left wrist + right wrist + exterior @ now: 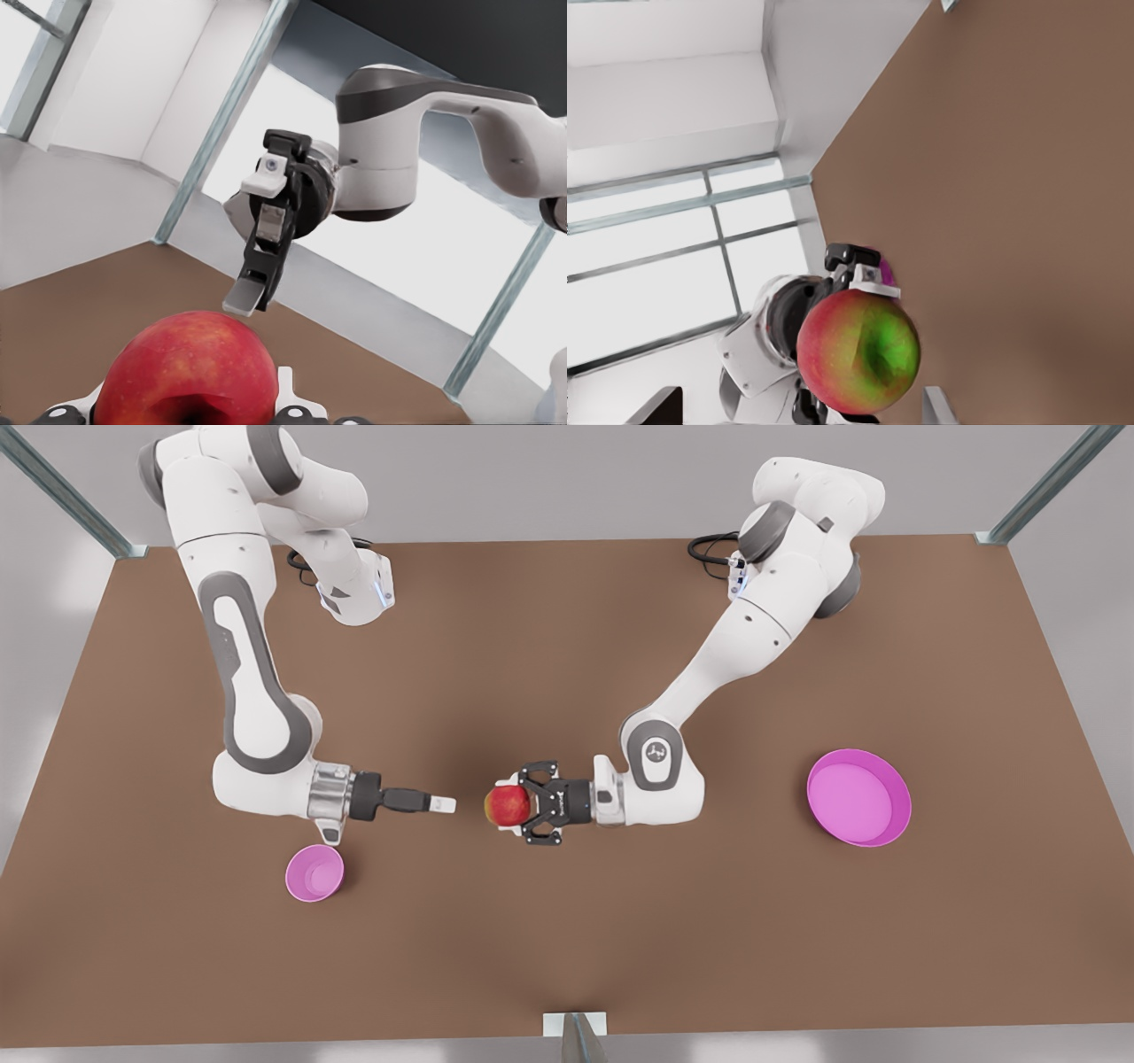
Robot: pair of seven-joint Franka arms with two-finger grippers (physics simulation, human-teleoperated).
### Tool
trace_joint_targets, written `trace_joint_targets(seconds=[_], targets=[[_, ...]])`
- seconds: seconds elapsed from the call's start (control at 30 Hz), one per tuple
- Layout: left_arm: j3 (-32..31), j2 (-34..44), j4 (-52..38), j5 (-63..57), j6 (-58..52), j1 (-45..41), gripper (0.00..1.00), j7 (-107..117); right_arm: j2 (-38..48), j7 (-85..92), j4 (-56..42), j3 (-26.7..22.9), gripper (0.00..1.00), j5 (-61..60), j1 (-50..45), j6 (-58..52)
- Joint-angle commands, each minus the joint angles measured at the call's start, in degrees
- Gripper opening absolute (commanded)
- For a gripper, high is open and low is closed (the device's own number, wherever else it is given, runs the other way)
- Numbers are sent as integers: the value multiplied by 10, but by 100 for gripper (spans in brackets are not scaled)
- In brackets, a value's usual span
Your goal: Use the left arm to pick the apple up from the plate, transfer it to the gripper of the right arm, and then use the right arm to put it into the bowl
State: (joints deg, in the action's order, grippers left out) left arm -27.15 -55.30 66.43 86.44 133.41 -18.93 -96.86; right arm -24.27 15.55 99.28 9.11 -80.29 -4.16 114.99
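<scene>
The red apple [507, 804] hangs above the table's middle with my left gripper [510, 806] shut on it, on the arm at the front view's right. In the left wrist view the apple [186, 372] sits close between the white fingertips [285, 390]. My right gripper [443, 804], on the silver-collared arm, points at the apple from the front view's left, a short gap away, open; its fingertips [937, 405] stand wide apart. The pink bowl [314, 872] stands just below that wrist. The pink plate [859, 797] lies bare at the right.
The brown table [567, 939] carries nothing but the bowl and plate. Metal frame posts [1045, 487] rise at the back corners, and a small bracket [574, 1027] sits at the front edge. The left arm's wrist [660, 766] hangs low between apple and plate.
</scene>
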Motion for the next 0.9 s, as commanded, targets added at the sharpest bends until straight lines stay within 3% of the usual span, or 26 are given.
trace_joint_targets(seconds=[0.0,0.4,0.87], targets=[[-4,-1,-1,9,8,1,68,-362,-8,207,2,1,100,-22,3,16],[-11,-17,-6,19,8,0,69,-362,-40,395,32,15,100,-191,-44,63],[-11,-17,-6,18,8,-1,69,-362,-52,435,36,27,100,-191,-45,65]])
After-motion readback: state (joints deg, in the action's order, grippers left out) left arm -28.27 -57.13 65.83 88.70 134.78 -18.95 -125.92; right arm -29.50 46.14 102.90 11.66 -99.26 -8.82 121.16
